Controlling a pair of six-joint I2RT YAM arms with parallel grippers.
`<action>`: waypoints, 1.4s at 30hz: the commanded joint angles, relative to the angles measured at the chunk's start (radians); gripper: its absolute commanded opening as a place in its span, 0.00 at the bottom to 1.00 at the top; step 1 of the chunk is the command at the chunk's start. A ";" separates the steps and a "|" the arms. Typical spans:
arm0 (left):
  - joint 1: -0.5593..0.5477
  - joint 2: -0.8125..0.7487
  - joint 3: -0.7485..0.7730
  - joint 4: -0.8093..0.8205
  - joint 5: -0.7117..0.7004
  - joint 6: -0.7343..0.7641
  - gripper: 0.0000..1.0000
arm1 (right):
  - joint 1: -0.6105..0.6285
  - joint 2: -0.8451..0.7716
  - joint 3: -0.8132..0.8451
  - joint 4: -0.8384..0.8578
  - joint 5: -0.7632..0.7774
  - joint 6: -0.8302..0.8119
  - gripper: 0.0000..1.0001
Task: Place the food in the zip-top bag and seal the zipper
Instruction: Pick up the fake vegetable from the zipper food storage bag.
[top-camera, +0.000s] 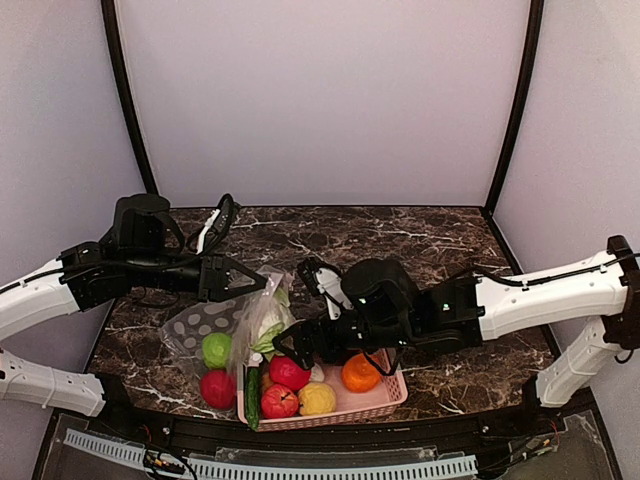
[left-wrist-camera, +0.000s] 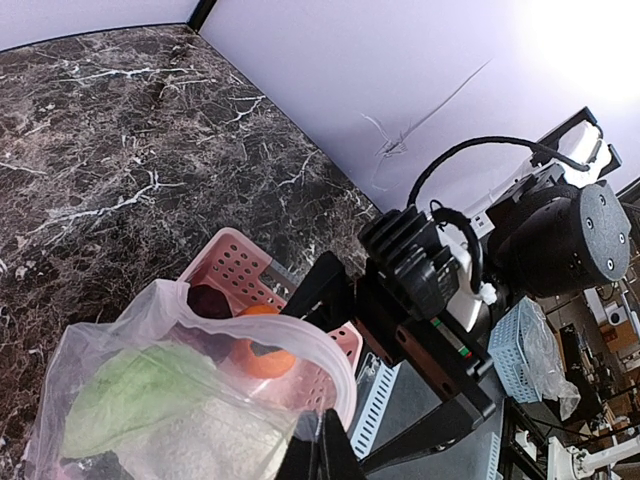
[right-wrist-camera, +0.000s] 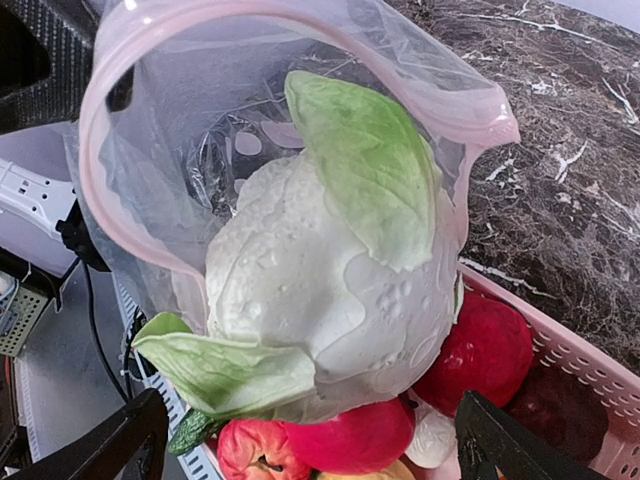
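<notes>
The clear zip-top bag (top-camera: 195, 325) lies left of the pink basket, with a green ball (top-camera: 216, 349) and a red ball (top-camera: 218, 389) inside. My left gripper (top-camera: 250, 283) is shut on the bag's mouth edge (left-wrist-camera: 318, 425) and holds it up. The pinkish zipper (right-wrist-camera: 100, 150) curves wide open. The pale leafy cabbage (right-wrist-camera: 320, 270) sits partly inside the mouth, one leaf hanging out. My right gripper (right-wrist-camera: 310, 450) stands open just to the right of it, fingertips (right-wrist-camera: 110, 445) wide apart and off the cabbage. Red fruit (right-wrist-camera: 480, 350), a yellow ball (top-camera: 316, 398), an orange (top-camera: 360, 373) and a cucumber (top-camera: 252, 397) lie in the basket.
The pink slatted basket (top-camera: 385, 398) stands at the table's near edge, right of the bag. My right arm (left-wrist-camera: 440, 300) reaches over it. A white ribbed strip (top-camera: 300, 465) runs along the front below the table. Bare marble table (top-camera: 420, 240) lies behind both arms.
</notes>
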 joint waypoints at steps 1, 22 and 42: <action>-0.001 -0.010 -0.003 0.020 0.009 0.016 0.01 | 0.010 0.049 0.063 0.012 0.041 -0.033 0.98; 0.008 0.005 0.039 -0.023 -0.009 0.053 0.01 | -0.028 0.156 0.157 0.069 0.062 -0.105 0.17; 0.192 0.237 0.207 -0.200 0.194 0.241 0.01 | -0.028 -0.269 -0.144 -0.071 0.121 0.087 0.14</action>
